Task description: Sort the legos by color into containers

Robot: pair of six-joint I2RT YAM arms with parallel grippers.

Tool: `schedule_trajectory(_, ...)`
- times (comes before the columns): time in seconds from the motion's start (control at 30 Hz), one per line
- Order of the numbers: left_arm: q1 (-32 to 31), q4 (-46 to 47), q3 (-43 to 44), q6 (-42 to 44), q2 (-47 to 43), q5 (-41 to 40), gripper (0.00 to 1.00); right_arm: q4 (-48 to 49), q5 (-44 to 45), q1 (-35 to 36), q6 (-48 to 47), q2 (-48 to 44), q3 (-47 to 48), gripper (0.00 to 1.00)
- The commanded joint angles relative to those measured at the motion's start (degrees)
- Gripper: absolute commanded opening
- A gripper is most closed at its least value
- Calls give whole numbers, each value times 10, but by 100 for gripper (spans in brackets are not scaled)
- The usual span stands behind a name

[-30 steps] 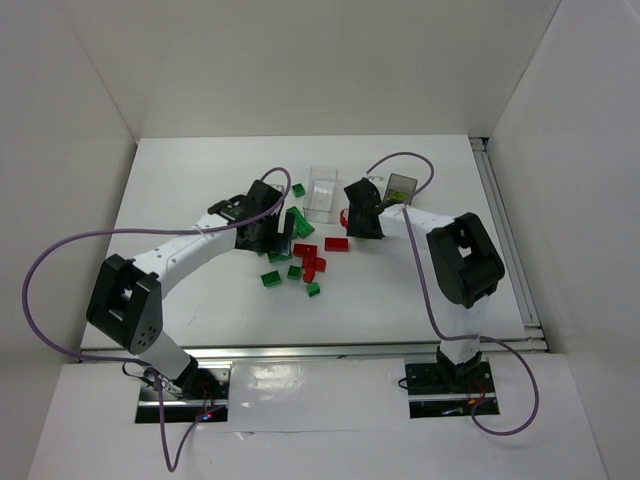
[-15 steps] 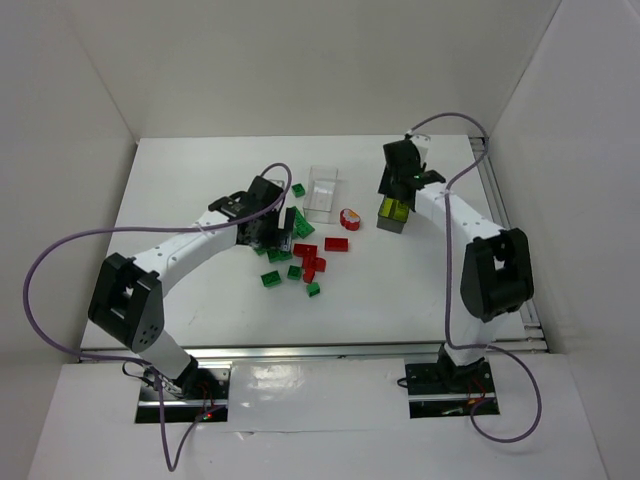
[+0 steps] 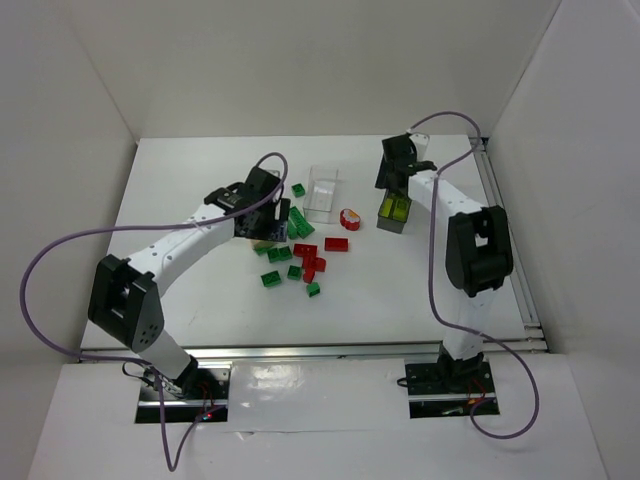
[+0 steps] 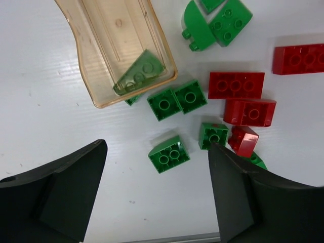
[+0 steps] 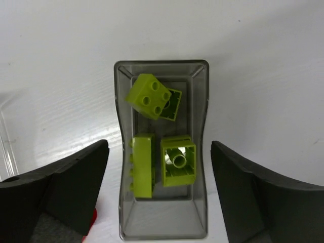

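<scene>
My left gripper [image 4: 157,147] is open and low over the table, with a dark green lego [image 4: 169,154] lying loose below its fingers. Beyond it stands a clear container [image 4: 91,76] with one green lego [image 4: 139,73] inside. Red legos [image 4: 236,85] and more green ones [image 4: 177,100] lie around it. My right gripper [image 5: 159,192] hangs open over another container [image 5: 200,106], which holds four yellow-green legos [image 5: 152,96]. In the top view the left gripper [image 3: 272,215] is at the pile's left and the right gripper [image 3: 395,180] at the back right.
A third clear container [image 3: 322,192], with nothing showing inside, stands behind the pile. A round red piece [image 3: 350,217] lies between it and the yellow-green box [image 3: 392,212]. Loose green [image 3: 270,280] and red [image 3: 337,243] bricks are spread in the middle.
My right arm swung from the red bricks out to the back-right container and its jaws opened there. The left gripper shifted slightly back and its jaws narrowed.
</scene>
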Motion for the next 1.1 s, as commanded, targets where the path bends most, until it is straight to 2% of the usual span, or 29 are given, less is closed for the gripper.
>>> schedule_trajectory(0.0,8,-6,29,-11,-2,1,88,10,9,8,19,-114,-39,85)
schedule_trajectory(0.03,2,3,29,4,-8,1,66,29,-6,8,25,-139,-61,81)
schedule_trajectory(0.07,-24,14,6,12,-21,1,57,37,-15,22,33,-183,-106,78)
schedule_trajectory(0.1,-40,28,-5,23,-26,-7,56,45,-28,22,33,-204,-127,78)
schedule_trajectory(0.13,-54,44,-13,31,-26,-7,56,52,-56,31,39,-221,-145,80)
schedule_trajectory(0.2,-84,44,-13,31,2,1,63,45,-69,49,56,-258,-191,87)
schedule_trajectory(0.27,-105,22,-5,6,27,1,79,31,-69,55,74,-277,-223,88)
schedule_trajectory(0.3,-112,22,-5,-3,43,1,83,31,-69,64,74,-293,-231,88)
schedule_trajectory(0.37,-125,26,-11,-33,43,8,85,17,-69,72,79,-309,-245,90)
schedule_trajectory(0.5,-181,72,-41,-58,42,75,99,3,-43,72,79,-328,-257,92)
schedule_trajectory(0.57,-186,72,-41,-84,62,80,99,-3,-37,72,79,-328,-257,92)
schedule_trajectory(0.67,-191,78,-48,-121,75,80,92,-3,-37,67,79,-328,-257,92)
schedule_trajectory(0.73,-197,78,-48,-156,83,65,90,-3,-37,67,74,-328,-257,92)
schedule_trajectory(0.87,-208,57,-48,-294,96,8,91,-3,-37,67,74,-328,-257,92)
schedule_trajectory(1.0,-208,43,-48,-346,108,-17,91,-3,-37,67,74,-328,-257,92)
schedule_trajectory(1.07,-208,43,-48,-362,121,-11,87,-3,-37,67,68,-328,-257,92)
